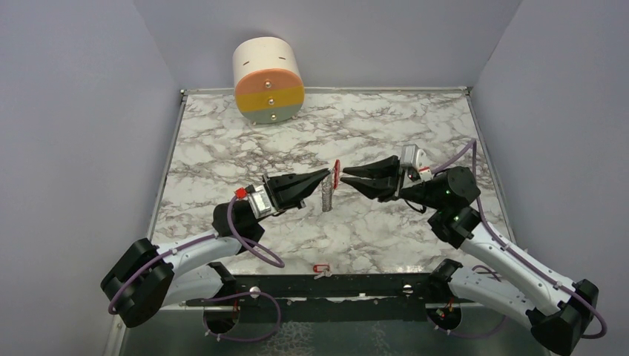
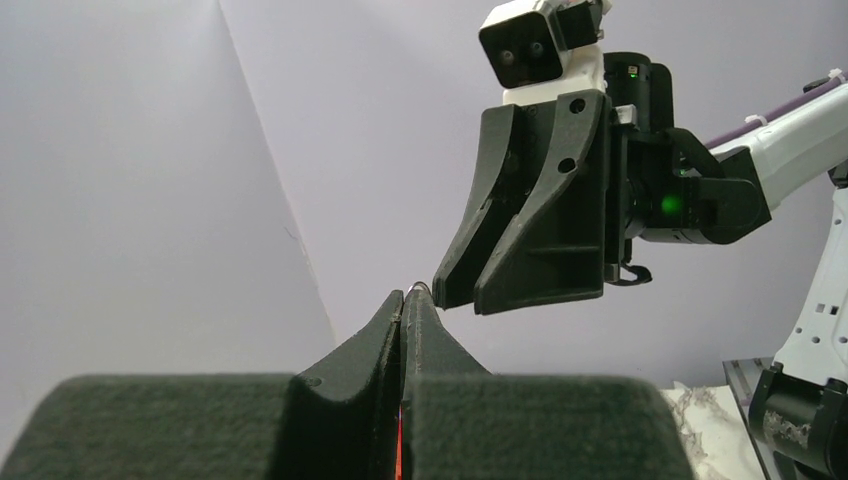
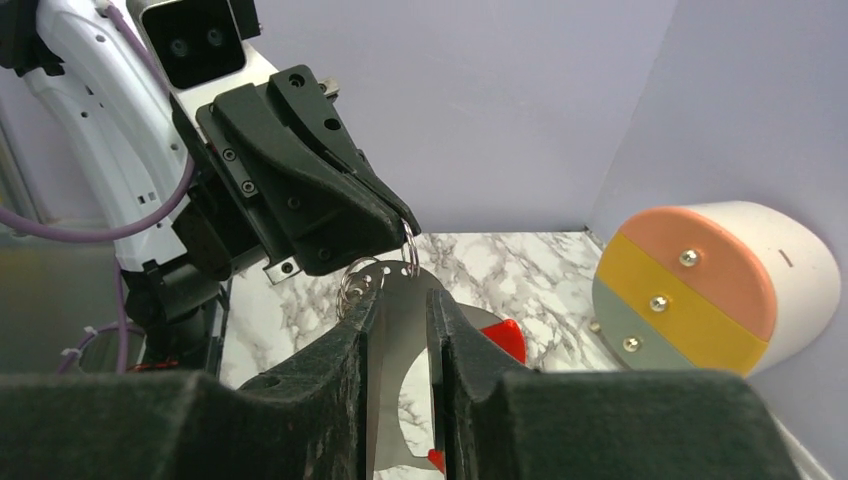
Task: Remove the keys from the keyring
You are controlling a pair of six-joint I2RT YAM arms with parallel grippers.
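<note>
My left gripper [image 1: 326, 174] is shut on a thin keyring [image 3: 410, 248] and holds it above the table's middle; in the left wrist view [image 2: 415, 292] a sliver of ring shows at its tips. A flat silver key plate [image 3: 400, 340] with a red part [image 3: 505, 338] hangs from the ring, and a small second ring [image 3: 358, 282] sits in another hole. It also shows in the top view [image 1: 327, 197]. My right gripper [image 3: 400, 297] faces it tip to tip with a narrow gap between its fingers, and the plate shows through that gap. A red-headed key [image 1: 320, 268] lies at the near table edge.
A white cylinder with pink, yellow and grey drawer fronts [image 1: 268, 80] lies at the back left of the marble table [image 1: 415, 126]; it also shows in the right wrist view [image 3: 710, 290]. Lilac walls close in three sides.
</note>
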